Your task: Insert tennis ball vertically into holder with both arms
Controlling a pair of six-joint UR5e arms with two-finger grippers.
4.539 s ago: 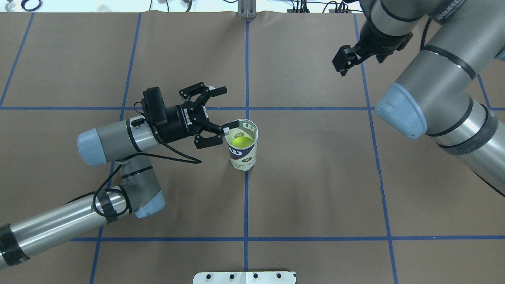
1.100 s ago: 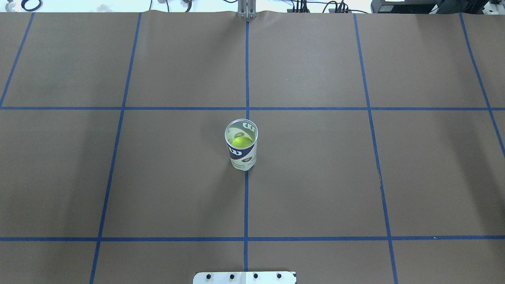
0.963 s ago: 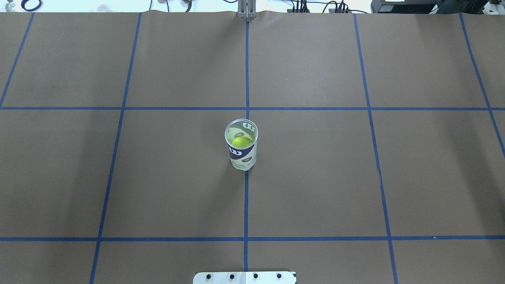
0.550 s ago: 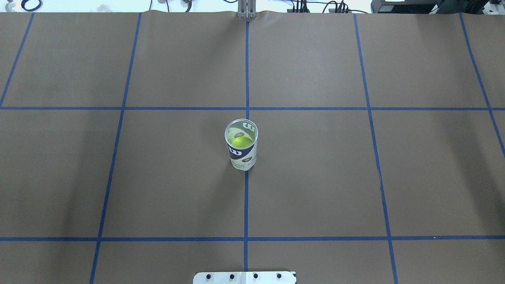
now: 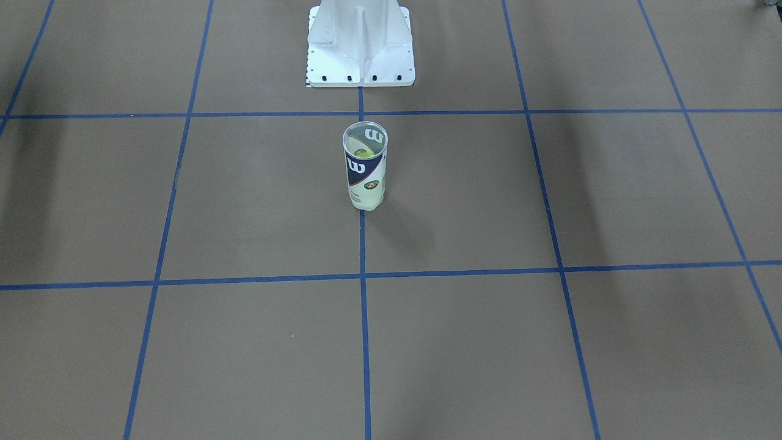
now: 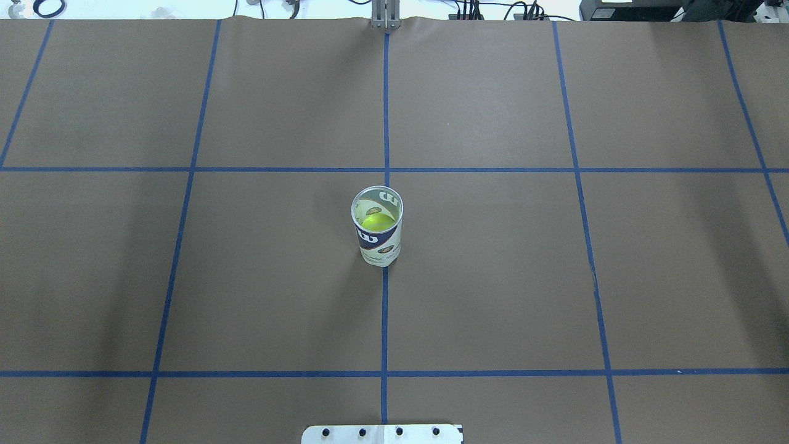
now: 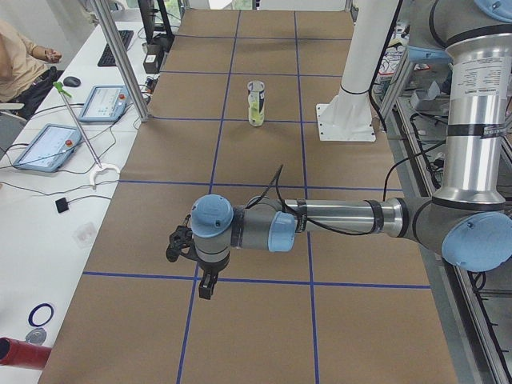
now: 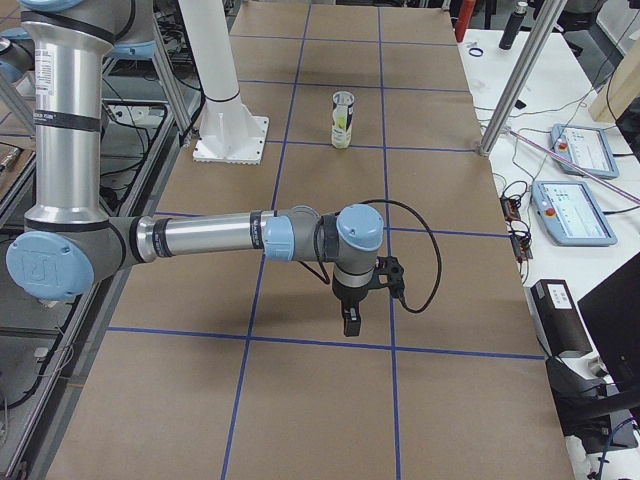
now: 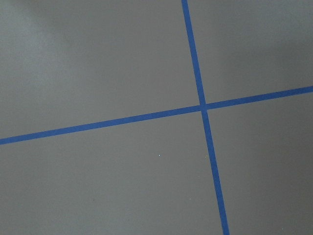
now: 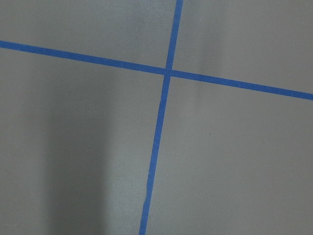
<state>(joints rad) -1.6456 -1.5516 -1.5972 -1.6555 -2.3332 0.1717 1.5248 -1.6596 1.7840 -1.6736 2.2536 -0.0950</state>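
The holder [image 6: 377, 231] stands upright in the middle of the counter [image 6: 493, 296], long axis vertical, tennis ball [image 6: 376, 221] inside — the left pincer [image 7: 206, 286] and right pincer [image 8: 350, 322] hang well apart from it toward opposite ends, neither plainly nearer, and both are empty, though whether either is open I cannot tell.

We see the desk [image 6: 493, 277] covered in matt brown paper, lined with smooth blue tape [image 6: 384, 320]. The holder [image 6: 379, 239] is clear glossy plastic. At its six o'clock overhead, the pedestal plate [image 6: 382, 435] looks like white painted metal.
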